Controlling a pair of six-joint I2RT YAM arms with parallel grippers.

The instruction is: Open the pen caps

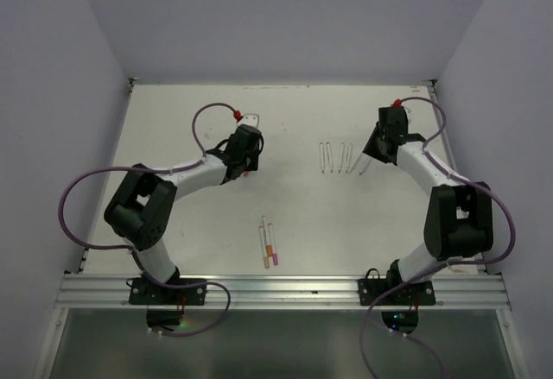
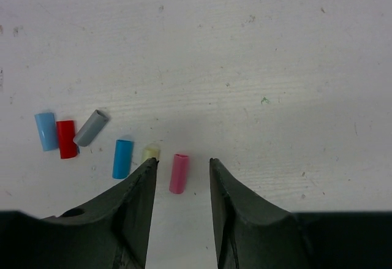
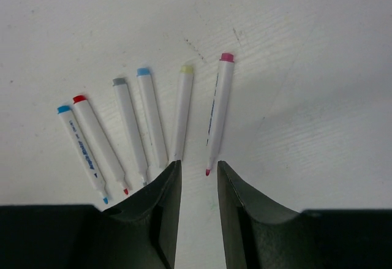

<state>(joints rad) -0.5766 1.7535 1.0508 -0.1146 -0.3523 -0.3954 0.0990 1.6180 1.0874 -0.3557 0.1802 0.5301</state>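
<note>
Pink cap [image 2: 179, 173] lies off beside five more caps [image 2: 122, 159], well left of six bared pens [image 3: 131, 131]. Three capped pens [image 1: 269, 245] left to do, nearer the bench [image 1: 363, 232] front than those. Left gripper [image 2: 183, 160], right gripper [image 3: 199, 163]: apart, empty.

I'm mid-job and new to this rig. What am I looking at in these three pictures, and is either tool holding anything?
The wide picture looks down on two robot arms, the left arm and the right arm, bolted to a white table. The other two pictures come from cameras on the wrists; the dark wedges at the bottom are each tool itself. The left tool hangs open over six loose caps; the pink cap lies between its jaws, ungripped. The right tool hangs open over six uncapped pens. Neither holds anything. Mid-table lie three more pens, seemingly capped.
</note>
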